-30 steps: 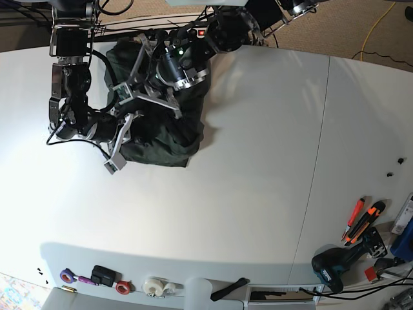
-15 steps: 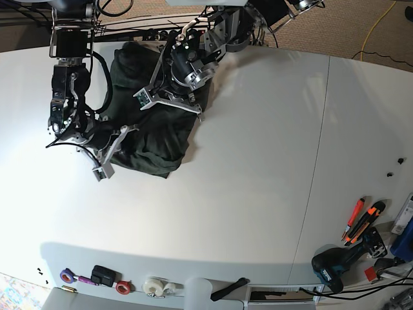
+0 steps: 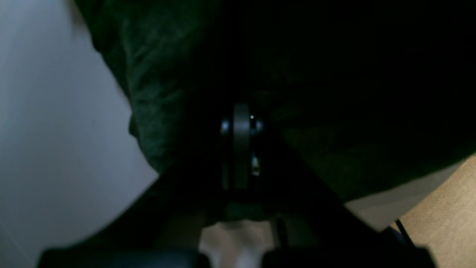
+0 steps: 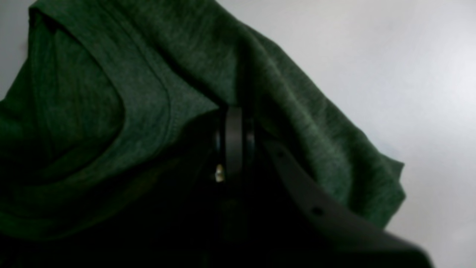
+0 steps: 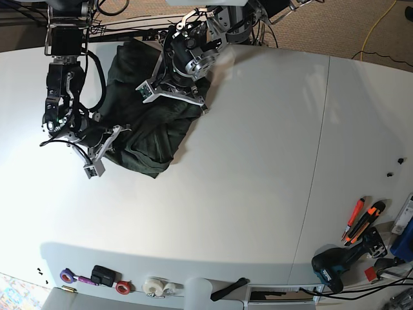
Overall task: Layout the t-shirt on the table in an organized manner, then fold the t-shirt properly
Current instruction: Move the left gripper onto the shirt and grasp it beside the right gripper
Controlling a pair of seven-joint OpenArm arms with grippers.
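Crumpled t-shirt (image 5: 145, 126) on table (image 5: 258, 161), both grippers clamped on cloth, no legible writing.

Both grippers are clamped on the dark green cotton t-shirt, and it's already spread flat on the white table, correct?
Not quite. Both the left gripper and right gripper are shut on the dark green cotton t-shirt, but it is not spread flat: the base view shows it bunched in a rumpled heap near the far edge of the white table.
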